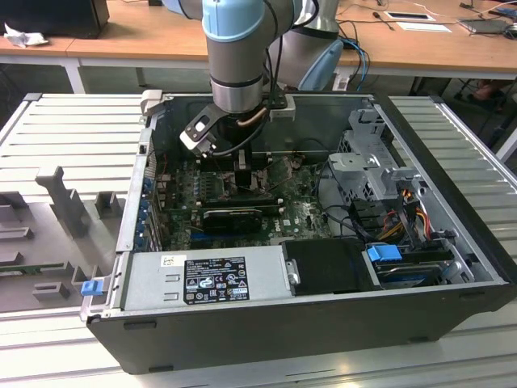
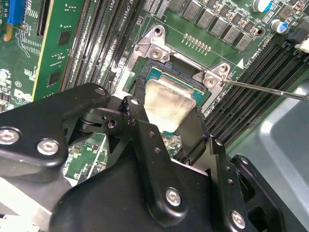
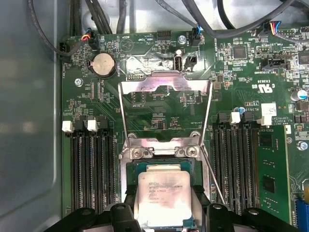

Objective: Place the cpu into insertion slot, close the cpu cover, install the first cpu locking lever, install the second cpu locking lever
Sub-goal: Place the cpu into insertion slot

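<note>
While a grey ribbed table (image 1: 73, 129) bears the open case (image 1: 323, 323), gripper (image 3: 166, 213) pinching cpu (image 3: 163, 193) over insertion slot (image 3: 130, 169), wooden desks (image 1: 145, 32) behind

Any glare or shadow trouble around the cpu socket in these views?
First wrist view: bright glare on the raised cpu cover, cpu evenly lit. Second wrist view: a pale sheen washes the cpu's top. Exterior view: motherboard sits dim inside the case, under the arm.
</note>
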Controlling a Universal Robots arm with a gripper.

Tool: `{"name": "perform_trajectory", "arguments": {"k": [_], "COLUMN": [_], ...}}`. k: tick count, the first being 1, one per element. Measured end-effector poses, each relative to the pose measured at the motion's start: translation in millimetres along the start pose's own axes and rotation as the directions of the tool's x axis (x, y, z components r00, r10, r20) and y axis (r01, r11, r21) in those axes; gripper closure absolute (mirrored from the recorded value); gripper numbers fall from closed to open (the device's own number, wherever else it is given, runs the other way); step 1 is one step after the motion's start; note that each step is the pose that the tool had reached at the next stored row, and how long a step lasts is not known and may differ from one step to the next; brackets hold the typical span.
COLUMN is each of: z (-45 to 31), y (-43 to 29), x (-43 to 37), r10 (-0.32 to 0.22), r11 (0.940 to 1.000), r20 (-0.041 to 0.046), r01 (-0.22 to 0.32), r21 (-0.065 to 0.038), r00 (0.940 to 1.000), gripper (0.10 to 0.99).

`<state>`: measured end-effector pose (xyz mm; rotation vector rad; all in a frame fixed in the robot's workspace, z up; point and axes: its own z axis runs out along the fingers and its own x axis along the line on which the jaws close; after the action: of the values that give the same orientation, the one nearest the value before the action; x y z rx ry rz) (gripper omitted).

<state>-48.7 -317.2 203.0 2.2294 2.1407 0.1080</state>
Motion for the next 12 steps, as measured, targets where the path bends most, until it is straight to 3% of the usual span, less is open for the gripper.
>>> {"name": "perform_trajectory", "arguments": {"k": [1,2,6,12], "z": [0.1,0.1,0.3,-5.8], "y": [0.0,0.0,0.0,0.5], "x": [0.0,0.0,0.0,0.1], "r10": [0.000,0.000,0.000,0.000], "r11": [1.0000,1.0000,1.0000,1.0000], "r20": [-0.0001,0.0000,0.0000,0.0001], "r01": [0.000,0.000,0.000,0.000], "r21": [0.000,0.000,0.000,0.000], "r00": [1.0000,1.0000,1.0000,1.0000], "gripper": [0.561,0.486,0.486,0.486]}}
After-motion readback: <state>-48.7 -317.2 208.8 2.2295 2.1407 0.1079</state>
